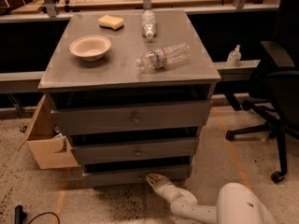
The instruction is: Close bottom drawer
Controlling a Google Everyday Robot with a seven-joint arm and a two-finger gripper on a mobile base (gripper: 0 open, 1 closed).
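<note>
The grey cabinet (pixel 131 69) has three drawers. The bottom drawer (pixel 107 177) is the lowest and slimmest, close to the floor, and a dark gap shows above its front. My gripper (pixel 152 178) sits low at the floor, right at the front of the bottom drawer, a little right of its middle. The white arm (pixel 196 209) runs from the gripper down to the lower right. The middle drawer (pixel 135 150) and the top drawer (pixel 133 118) each carry a small round knob.
On the cabinet top lie a paper bowl (pixel 90 47), a yellow sponge (pixel 110 22) and two clear plastic bottles (pixel 163 56). A cardboard box (pixel 46 141) stands at the cabinet's left. A black office chair (pixel 275 97) stands at the right. A black cable lies at the bottom left.
</note>
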